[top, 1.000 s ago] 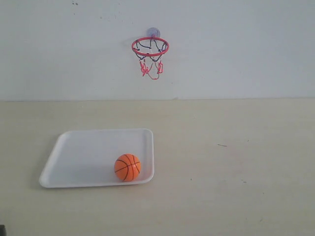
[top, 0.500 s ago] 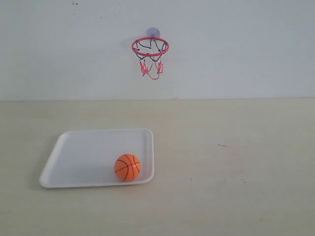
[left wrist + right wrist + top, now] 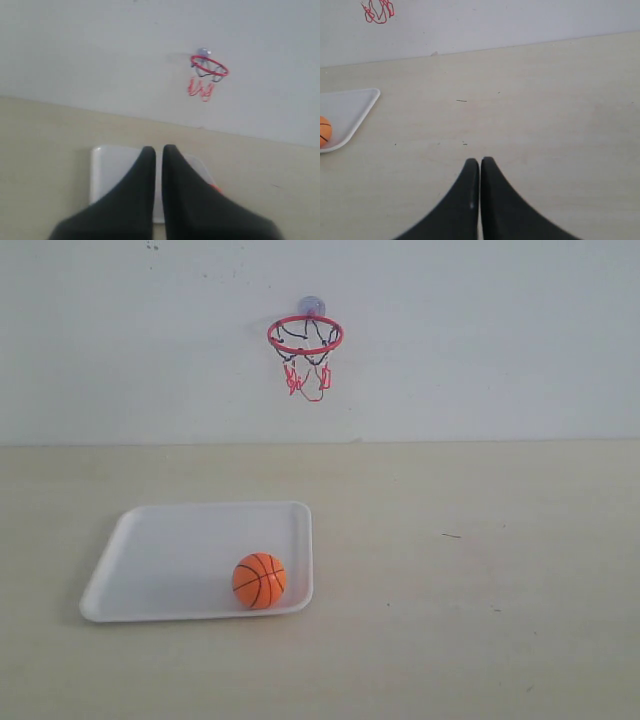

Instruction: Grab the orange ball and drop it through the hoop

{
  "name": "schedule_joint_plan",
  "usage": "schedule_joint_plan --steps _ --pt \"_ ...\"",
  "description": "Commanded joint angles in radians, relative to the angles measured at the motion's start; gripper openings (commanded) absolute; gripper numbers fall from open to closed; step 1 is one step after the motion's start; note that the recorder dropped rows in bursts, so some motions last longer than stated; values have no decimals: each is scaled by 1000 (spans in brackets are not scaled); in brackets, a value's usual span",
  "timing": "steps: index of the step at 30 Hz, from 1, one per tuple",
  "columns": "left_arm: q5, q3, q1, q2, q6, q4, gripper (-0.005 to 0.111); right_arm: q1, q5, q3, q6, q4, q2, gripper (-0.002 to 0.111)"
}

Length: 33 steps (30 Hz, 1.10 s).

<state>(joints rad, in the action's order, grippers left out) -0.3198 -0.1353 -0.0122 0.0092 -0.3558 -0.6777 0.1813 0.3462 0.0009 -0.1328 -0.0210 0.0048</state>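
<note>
The orange ball (image 3: pixel 259 581) is lying in the tray (image 3: pixel 170 550), whose rim is likely keeping it from rolling, with the hoop (image 3: pixel 305 336) hanging beyond the tray. The left pincer (image 3: pixel 158 150) and right pincer (image 3: pixel 479 162) are each sitting closed, empty.

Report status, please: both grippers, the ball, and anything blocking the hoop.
Left gripper shut, empty; right gripper shut, empty. Orange ball resting in white tray, near right corner. Hoop on wall, nothing seen in the way.

A plain white wall (image 3: pixel 480 340) rises behind the pale beige table (image 3: pixel 480 640), whose top carries a few dark specks (image 3: pixel 452 536).
</note>
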Motion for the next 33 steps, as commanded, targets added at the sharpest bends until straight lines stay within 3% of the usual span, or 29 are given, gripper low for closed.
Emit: schedule_joint_plan --steps 1,5,8,11,14,33 --pt "84 61 2 -9 256 279 4 -1 -12 -1 4 4 -5 0" --pt "86 79 2 -9 289 459 4 -1 -12 -1 4 4 -5 0" --pt "88 135 2 -9 293 485 4 -1 -12 -1 4 4 -5 0" --pt "6 135 2 -9 440 592 4 -1 -12 -1 4 4 -5 0" --pt "14 135 2 -9 544 698 4 -1 -12 -1 4 4 -5 0" --pt "14 135 2 -9 543 689 4 -1 -12 -1 4 4 -5 0"
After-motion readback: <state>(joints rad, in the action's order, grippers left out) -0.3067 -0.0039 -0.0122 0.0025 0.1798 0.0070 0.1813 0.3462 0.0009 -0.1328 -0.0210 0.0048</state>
